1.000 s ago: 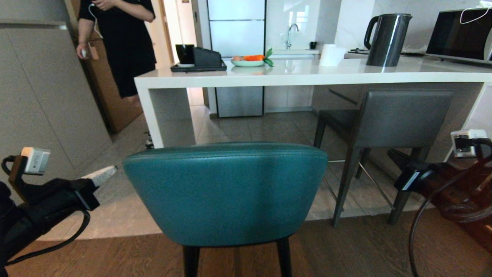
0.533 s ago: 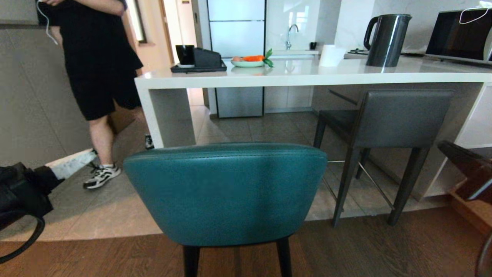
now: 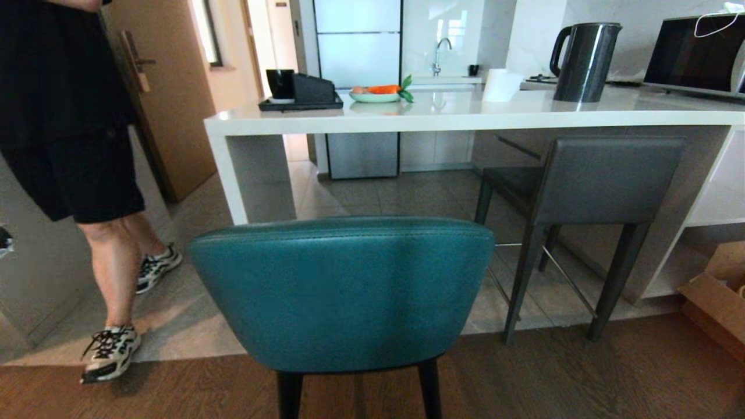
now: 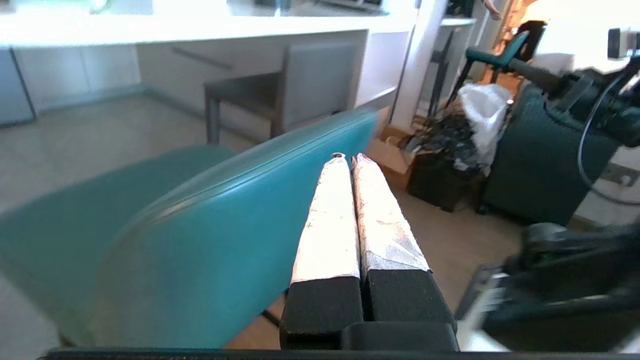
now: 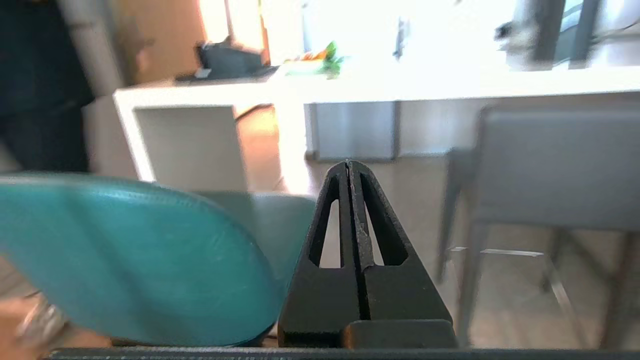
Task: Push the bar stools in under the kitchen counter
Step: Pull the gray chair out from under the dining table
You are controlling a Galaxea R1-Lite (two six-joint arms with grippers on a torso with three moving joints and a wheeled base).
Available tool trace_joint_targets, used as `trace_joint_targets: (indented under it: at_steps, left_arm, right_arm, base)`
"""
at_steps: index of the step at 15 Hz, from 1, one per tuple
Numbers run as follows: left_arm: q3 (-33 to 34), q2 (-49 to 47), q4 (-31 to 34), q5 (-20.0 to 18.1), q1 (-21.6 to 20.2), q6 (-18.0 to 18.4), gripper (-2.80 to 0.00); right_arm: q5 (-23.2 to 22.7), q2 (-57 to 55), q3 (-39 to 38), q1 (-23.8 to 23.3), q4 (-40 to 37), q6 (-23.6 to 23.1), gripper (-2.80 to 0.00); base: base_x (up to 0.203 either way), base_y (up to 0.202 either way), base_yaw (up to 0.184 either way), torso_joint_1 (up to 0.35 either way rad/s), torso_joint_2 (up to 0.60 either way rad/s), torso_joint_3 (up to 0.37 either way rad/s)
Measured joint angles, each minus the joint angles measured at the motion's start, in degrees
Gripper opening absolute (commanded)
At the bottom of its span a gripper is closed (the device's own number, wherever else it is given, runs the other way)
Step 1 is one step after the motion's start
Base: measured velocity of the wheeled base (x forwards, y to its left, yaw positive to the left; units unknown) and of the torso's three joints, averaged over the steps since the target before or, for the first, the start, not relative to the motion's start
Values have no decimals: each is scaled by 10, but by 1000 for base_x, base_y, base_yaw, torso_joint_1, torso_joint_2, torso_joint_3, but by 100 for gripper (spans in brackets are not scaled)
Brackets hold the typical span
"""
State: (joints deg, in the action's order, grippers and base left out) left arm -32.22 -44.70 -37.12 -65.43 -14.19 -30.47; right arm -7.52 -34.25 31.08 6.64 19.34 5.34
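Observation:
The teal bar stool (image 3: 343, 291) stands right in front of me on the wood floor, its rounded back toward me, short of the kitchen counter (image 3: 465, 113). The dark grey bar stool (image 3: 599, 180) stands at the right, its seat partly under the counter top. Neither arm shows in the head view. In the left wrist view my left gripper (image 4: 348, 159) is shut and empty, behind the teal stool (image 4: 200, 235) back. In the right wrist view my right gripper (image 5: 348, 164) is shut and empty, beside the teal stool (image 5: 125, 260) back, with the grey stool (image 5: 555, 170) ahead.
A person (image 3: 70, 145) in black shorts and sneakers walks at the left, close to the teal stool. On the counter stand a kettle (image 3: 585, 61), a black tray (image 3: 300, 102), a plate of vegetables (image 3: 375, 93) and a microwave (image 3: 698, 55). A cardboard box (image 3: 719, 297) lies at the right.
Both arms have pulled back and risen out of the head view. The person has walked from the doorway toward me along the left side. The stools have not moved.

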Motion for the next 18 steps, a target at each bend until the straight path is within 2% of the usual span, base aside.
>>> trace_joint_targets:
  at_steps: [2,4,7,9,10,12,13,14,16,18]
  left_arm:
    - [-36,30,29,-11,6,-38,-280]
    - [-53,52,32,-59,13,-78,-280]
    - [-62,99,32,-135,26,-133,-280]
    - [-69,138,30,-177,69,-191,-280]
    - [-75,157,30,-185,109,-221,-280]
    - [-83,192,32,-186,169,-264,-280]
    - [-85,207,37,-180,176,-273,-280]
    - [-86,221,44,-175,163,-278,-280]
    - [-86,255,63,-170,96,-289,-280]
    - [-90,278,71,-177,72,-295,-280]
  right_arm:
    - [-2,59,21,-31,-61,-2,-280]
    - [-4,119,35,-61,-129,-2,-280]
    - [-18,184,45,-78,-200,-3,-280]
    - [-20,204,46,-79,-203,-3,-280]
    - [-20,212,43,-79,-203,-3,-280]
    - [-20,223,33,-77,-203,-3,-280]
    - [-20,228,25,-76,-203,-3,-280]
    - [-21,233,15,-75,-203,-4,-280]
    - [-20,247,-9,-72,-203,-10,-280]
    - [-20,263,-22,-70,-213,-12,-280]
  base:
    - [0,0,0,0,0,0]
    - [0,0,0,0,0,0]
    - [0,0,0,0,0,0]
    - [0,0,0,0,0,0]
    - [0,0,0,0,0,0]
    - [0,0,0,0,0,0]
    - [0,0,0,0,0,0]
    - [0,0,0,0,0,0]
    - [0,0,0,0,0,0]
    - [0,0,0,0,0,0]
